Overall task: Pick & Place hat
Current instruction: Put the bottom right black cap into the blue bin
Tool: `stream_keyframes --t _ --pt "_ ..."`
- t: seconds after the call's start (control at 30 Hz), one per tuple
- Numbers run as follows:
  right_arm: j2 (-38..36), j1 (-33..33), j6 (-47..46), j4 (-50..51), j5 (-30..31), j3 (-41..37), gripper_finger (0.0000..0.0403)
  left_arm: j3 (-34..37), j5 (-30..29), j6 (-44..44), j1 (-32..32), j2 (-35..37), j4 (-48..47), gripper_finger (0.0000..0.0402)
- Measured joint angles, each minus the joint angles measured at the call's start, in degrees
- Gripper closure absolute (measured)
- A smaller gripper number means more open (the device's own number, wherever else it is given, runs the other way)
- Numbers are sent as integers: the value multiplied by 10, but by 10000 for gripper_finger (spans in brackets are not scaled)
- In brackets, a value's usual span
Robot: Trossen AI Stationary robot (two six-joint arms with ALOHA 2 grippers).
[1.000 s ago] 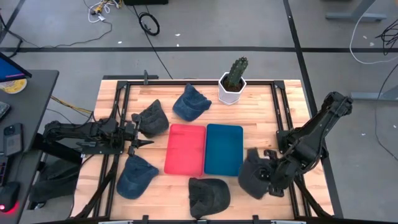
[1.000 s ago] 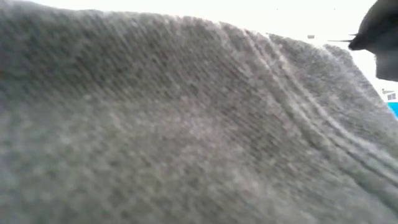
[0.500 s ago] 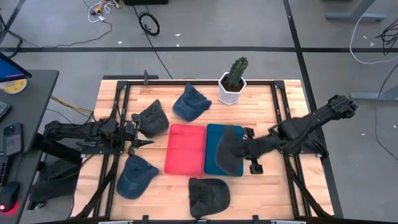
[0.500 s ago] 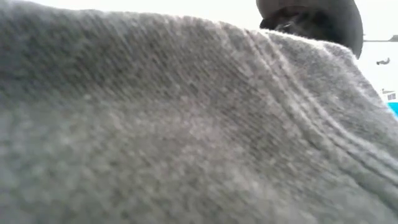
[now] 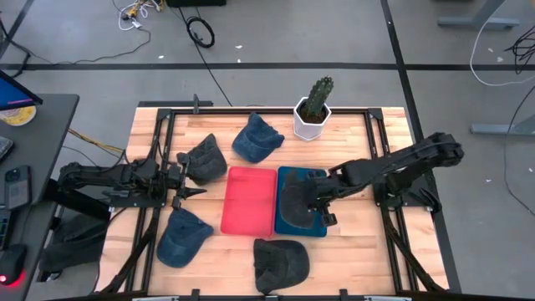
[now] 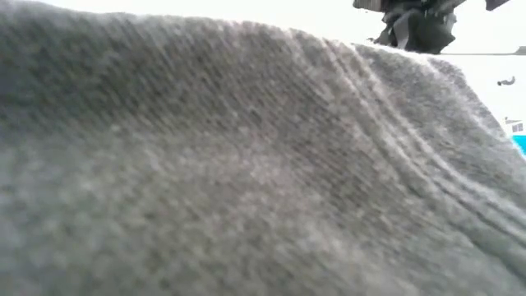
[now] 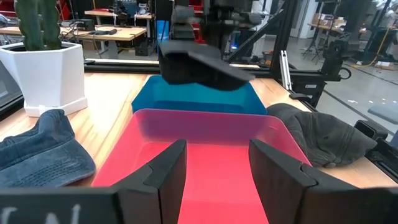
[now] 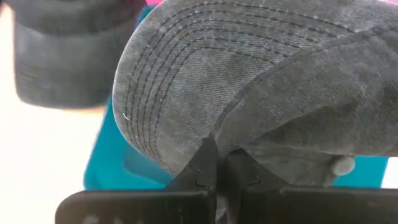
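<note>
A dark grey hat [image 5: 294, 199] hangs in my right gripper [image 5: 318, 199] above the blue tray [image 5: 305, 177]. The left wrist view shows it [image 7: 198, 65] clear of that tray [image 7: 193, 102]. In the right wrist view the stitched brim [image 8: 168, 81] fills the picture over my shut fingers [image 8: 214, 152]. My left gripper [image 5: 194, 180] is open at the table's left side, facing the red tray [image 5: 249, 201], with another dark grey hat [image 5: 203, 159] beside it. Grey hat cloth [image 6: 246, 164] blocks nearly all of the low view. My right gripper pinches the dark grey hat between its two fingers at the hat's edge, where the brim meets the crown [image 8: 214, 127]. The fingers come steeply down from the table's right. The hat is lifted clear above the blue tray, its brim sticking out to one side.
Several other hats lie on the table: a blue one [image 5: 257, 138] far of the trays, a blue one [image 5: 182, 236] at near left, a dark grey one [image 5: 280, 261] at the near edge. A potted cactus [image 5: 313, 109] stands at the far edge.
My right gripper has carried the dark grey hat from the table's near right corner toward the left. The hat is now lifted clear over the blue tray. The gripper has stayed shut on it.
</note>
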State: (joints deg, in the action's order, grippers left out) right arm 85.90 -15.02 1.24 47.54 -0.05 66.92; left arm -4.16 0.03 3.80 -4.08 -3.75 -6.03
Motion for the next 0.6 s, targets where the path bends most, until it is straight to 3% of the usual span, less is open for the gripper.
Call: stream_keyframes --t 0.43,0.6 --pt "76 16 14 -9 -25 0 396 0 0 0 0 0 0 225" --pt "76 19 13 -8 -25 0 366 0 0 0 0 0 0 225"
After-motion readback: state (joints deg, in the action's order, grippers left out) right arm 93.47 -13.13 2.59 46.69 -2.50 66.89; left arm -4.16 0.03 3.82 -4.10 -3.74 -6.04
